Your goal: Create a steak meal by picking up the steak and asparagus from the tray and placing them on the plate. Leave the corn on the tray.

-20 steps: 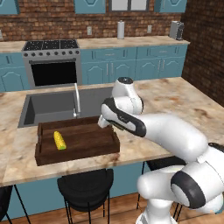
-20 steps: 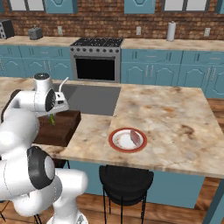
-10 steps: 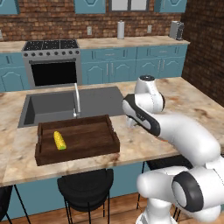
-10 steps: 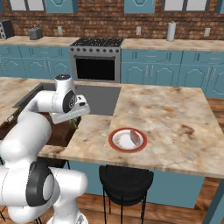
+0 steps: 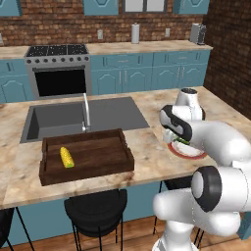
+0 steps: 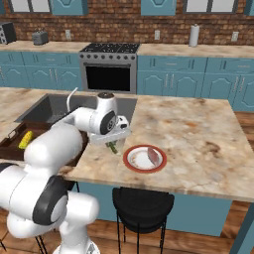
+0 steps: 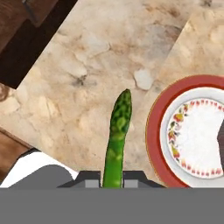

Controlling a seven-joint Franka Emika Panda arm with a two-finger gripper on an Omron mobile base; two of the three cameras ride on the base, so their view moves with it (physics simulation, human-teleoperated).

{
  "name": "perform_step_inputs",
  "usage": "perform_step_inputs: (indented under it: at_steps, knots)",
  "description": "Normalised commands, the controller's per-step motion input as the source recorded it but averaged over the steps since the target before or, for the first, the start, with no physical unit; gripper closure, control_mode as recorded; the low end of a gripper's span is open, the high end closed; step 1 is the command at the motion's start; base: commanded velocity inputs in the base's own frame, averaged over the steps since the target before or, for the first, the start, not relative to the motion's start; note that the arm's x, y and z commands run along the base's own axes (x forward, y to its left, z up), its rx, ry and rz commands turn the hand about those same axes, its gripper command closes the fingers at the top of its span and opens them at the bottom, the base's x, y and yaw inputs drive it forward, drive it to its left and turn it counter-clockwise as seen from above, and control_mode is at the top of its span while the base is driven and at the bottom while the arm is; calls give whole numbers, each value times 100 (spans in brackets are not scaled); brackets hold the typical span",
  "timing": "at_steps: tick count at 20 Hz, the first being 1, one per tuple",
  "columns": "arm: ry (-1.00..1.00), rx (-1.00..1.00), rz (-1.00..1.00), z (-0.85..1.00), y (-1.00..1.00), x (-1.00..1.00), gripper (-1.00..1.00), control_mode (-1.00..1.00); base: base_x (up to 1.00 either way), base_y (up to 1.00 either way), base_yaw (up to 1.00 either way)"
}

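One claw [image 7: 113, 175] clamping asparagus [image 7: 117, 135], plate-side.

Even, bright rendered light is falling from above, casting only soft shadows beneath the stools [image 5: 93, 208] and along the tray [image 5: 86, 156] walls. No glare or motion blur is showing; the hand view is looking coarse and pixelated up close.
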Motion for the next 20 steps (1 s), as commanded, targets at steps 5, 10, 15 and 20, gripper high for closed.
perform_step_inputs:
  at_steps: [5, 10, 15, 20]
  knots:
    - [7, 0, -5, -31, -100, 11, 100, -100, 0, 0, 0]
    - [4, 0, 0, -39, -66, 9, 100, -100, 0, 0, 0]
    - [0, 0, 0, -34, -5, 33, 100, -100, 0, 0, 0]
    - [0, 0, 0, -30, 0, 41, 100, -100, 0, 0, 0]
